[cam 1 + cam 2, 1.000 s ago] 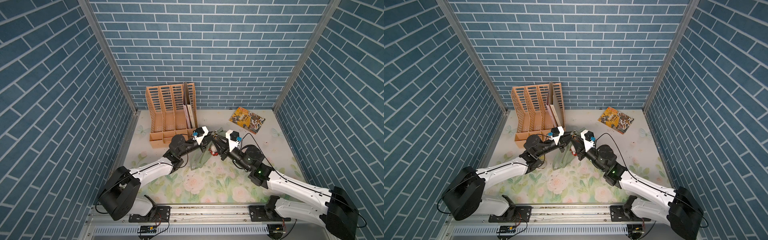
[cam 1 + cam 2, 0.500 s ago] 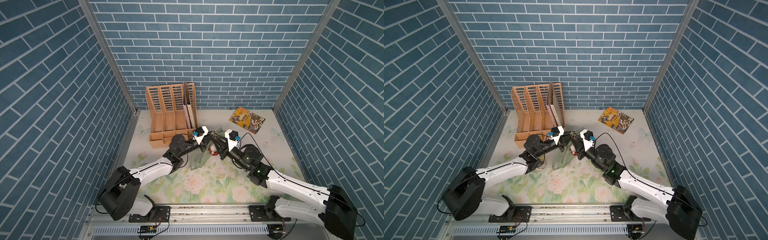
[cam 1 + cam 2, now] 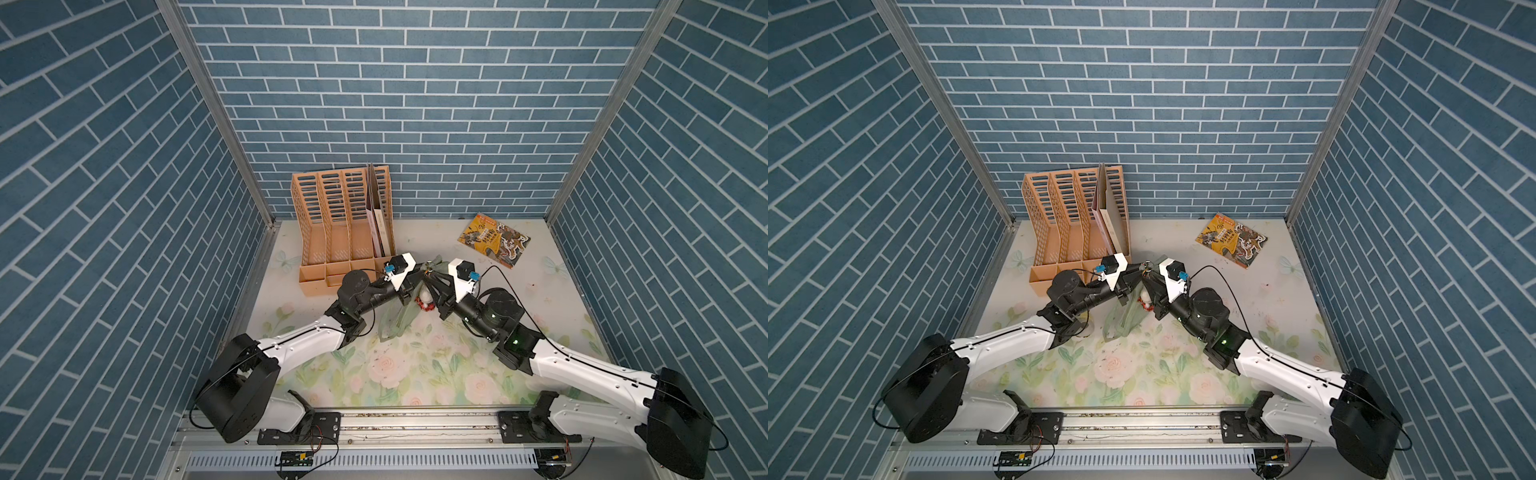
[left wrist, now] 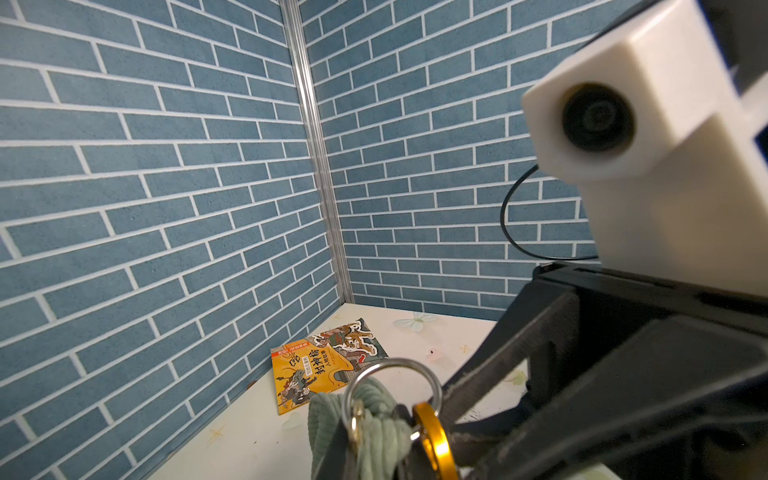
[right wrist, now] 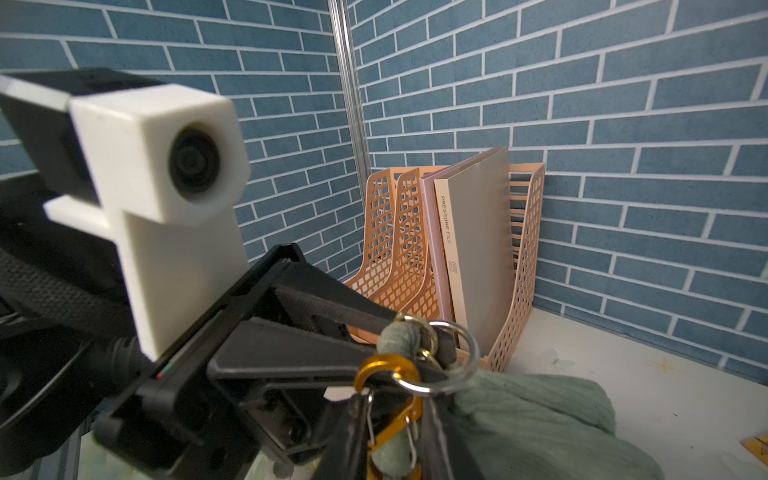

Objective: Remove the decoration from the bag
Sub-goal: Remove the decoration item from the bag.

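both arms meet mid-table over the floral mat (image 3: 415, 365), just in front of the orange file rack (image 3: 332, 232). left gripper (image 5: 405, 340) is pinched tight on the knotted top of the sage-green bag (image 3: 395, 320), right by its silver ring (image 4: 390, 363), and the bag droops from there down to the mat. right gripper (image 5: 395, 411) has its jaws either side of the gold clip (image 5: 382, 368), can't tell if it's actually clamping. the white and red decoration (image 3: 425, 300) dangles under the clip, against the bag. comic booklet (image 3: 493, 240) lies well apart near the back wall.

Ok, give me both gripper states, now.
Left gripper: shut on the bag strap.
Right gripper: jaws either side of the gold carabiner; whether it is gripped cannot be told.
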Controlling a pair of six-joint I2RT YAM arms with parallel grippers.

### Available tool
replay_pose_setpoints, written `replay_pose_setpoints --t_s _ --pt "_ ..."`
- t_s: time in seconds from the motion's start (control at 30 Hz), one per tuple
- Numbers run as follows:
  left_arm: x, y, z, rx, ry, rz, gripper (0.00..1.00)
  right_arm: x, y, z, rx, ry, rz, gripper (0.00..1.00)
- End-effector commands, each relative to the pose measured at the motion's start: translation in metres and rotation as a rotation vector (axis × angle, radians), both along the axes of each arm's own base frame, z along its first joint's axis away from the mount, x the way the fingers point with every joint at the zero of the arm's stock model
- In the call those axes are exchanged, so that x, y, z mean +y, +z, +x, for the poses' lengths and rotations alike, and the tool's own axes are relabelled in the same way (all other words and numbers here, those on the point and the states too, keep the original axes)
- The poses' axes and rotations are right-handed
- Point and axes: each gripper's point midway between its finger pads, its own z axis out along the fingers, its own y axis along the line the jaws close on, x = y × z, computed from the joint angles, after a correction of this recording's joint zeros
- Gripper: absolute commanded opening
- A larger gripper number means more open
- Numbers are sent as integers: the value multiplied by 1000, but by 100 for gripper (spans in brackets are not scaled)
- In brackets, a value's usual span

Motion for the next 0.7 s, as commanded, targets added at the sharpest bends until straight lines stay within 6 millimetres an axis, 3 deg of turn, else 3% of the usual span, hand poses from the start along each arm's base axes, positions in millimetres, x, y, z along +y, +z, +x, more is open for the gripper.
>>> replay_pose_setpoints --t_s 0.0,0.47,0.67 --pt "-1 19 -16 -56 -46 -30 0 1 10 3 5 -4 45 24" --pt "4 18 -10 -67 32 -36 0 -7 14 11 73 -2 108 16" --pt "5 15 -6 -78 66 -24 0 -2 6 12 136 12 126 13"
